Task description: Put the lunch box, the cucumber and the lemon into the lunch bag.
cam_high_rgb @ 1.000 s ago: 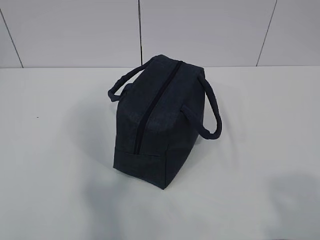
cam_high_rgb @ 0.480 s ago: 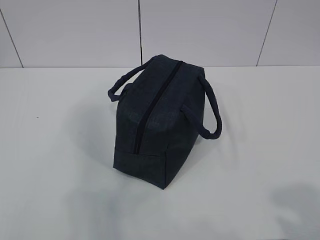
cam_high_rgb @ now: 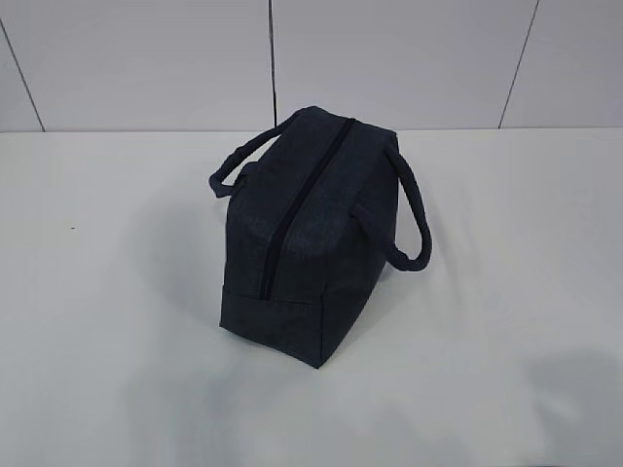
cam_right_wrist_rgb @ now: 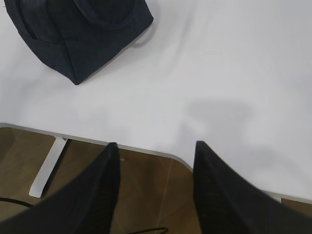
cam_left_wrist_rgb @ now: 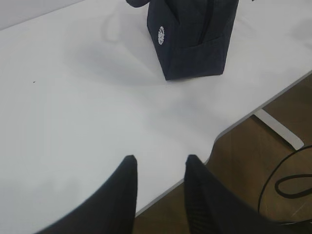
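In the exterior view, the dark navy fabric lunch bag (cam_high_rgb: 311, 233) stood mid-way across the white counter (cam_high_rgb: 107, 321), its top zipper (cam_high_rgb: 300, 199) closed and loop handles drooping to either side. In the left wrist view, the left gripper (cam_left_wrist_rgb: 160, 163) hung above the counter's near edge, fingers parted and empty, the bag well ahead. In the right wrist view, the right gripper (cam_right_wrist_rgb: 155, 148) hovered over the counter's edge, fingers spread, empty, the bag at upper left.

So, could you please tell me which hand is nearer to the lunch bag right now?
Hard to call; the left, if either. The left hand hangs open over the table's front edge, with the lunch bag ahead across bare tabletop. The right hand hangs open past that edge, also well clear.
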`<state>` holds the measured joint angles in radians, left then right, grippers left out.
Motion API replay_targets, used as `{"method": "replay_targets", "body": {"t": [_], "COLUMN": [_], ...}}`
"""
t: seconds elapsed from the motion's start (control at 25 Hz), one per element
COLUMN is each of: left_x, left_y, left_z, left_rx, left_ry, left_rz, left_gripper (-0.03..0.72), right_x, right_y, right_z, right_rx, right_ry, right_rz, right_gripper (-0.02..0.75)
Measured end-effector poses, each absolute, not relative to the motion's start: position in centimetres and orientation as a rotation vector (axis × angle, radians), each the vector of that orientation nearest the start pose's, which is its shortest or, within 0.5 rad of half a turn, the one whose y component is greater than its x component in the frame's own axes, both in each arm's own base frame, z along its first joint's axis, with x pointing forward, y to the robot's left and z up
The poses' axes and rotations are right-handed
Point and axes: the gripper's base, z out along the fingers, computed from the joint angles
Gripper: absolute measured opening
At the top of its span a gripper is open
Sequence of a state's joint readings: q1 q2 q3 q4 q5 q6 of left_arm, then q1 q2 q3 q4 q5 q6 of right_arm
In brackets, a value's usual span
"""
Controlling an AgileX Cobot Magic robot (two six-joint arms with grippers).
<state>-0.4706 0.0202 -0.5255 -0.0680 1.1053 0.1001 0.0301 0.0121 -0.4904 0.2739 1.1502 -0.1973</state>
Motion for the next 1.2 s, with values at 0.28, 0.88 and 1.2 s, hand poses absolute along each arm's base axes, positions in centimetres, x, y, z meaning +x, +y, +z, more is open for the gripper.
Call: {"method": "replay_targets", "body": {"t": [0.28,0.88,1.2], "left_x": [-0.84,-0.9,-0.81], "left_y": [-0.17,-0.31,-0.5], "left_z": [28.1,28.09,28.09], "left_rx": [0.595,0.36,0.132], "left_ry": [2.01,2.046,2.069], "left_rz": [-0.304,-0.164,-0.029], "left_gripper": [0.236,0.236,0.236], "right_x": [-0.83,-1.25,-1.25], "right_y": [2.22,2.21,2.21], "right_z": [27.05,27.03,27.03], "right_rx": [-0.265,-0.266,-0.266], "right_ry": [2.11,2.081,2.081], "right_rz": [0.235,0.231,0.231], "right_gripper": [0.368,0.366,0.366]}}
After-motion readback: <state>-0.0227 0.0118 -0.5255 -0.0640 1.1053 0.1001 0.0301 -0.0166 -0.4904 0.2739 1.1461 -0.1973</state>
